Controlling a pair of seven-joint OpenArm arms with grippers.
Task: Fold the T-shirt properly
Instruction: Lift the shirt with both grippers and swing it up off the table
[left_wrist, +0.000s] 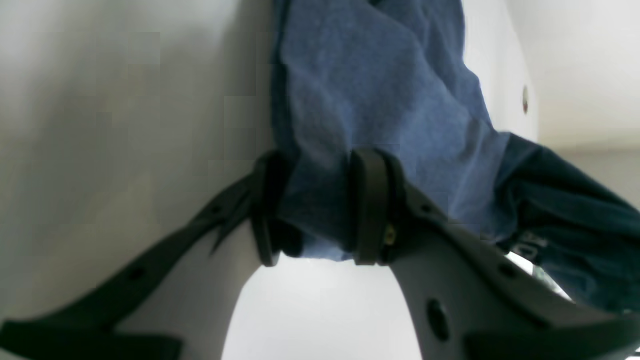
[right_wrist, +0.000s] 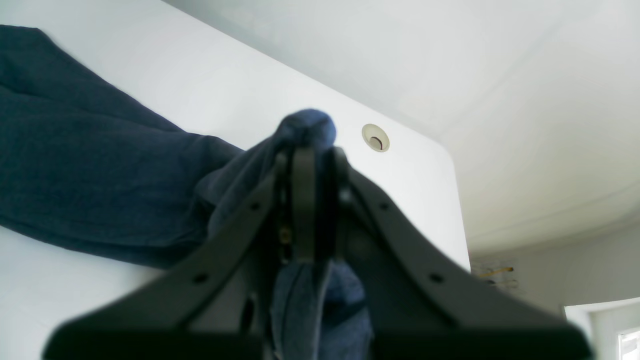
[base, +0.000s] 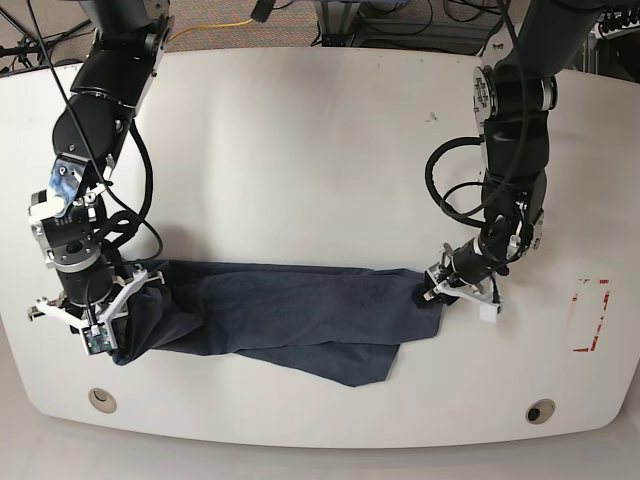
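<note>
Slate-blue cloth, the T-shirt (base: 290, 320), lies stretched in a long band across the near part of the white table (base: 300, 130); at its left end the right gripper (base: 100, 325) is pinched tight on a bunched corner, and at its right end the left gripper (base: 440, 288) clamps a fold of fabric between its pads. Judging from the rumpled middle, pulling the ends further apart could drag cloth out of one pinch. Uneven lifting could also leave the fold crooked.

White table (base: 300, 150) with rounded corners; one round grommet hole (base: 101, 400) near front left corner, another (base: 540, 411) near front right. Red marking (base: 590, 318) at right edge. Cables (base: 400, 25) and carpeted floor lay behind the far edge.
</note>
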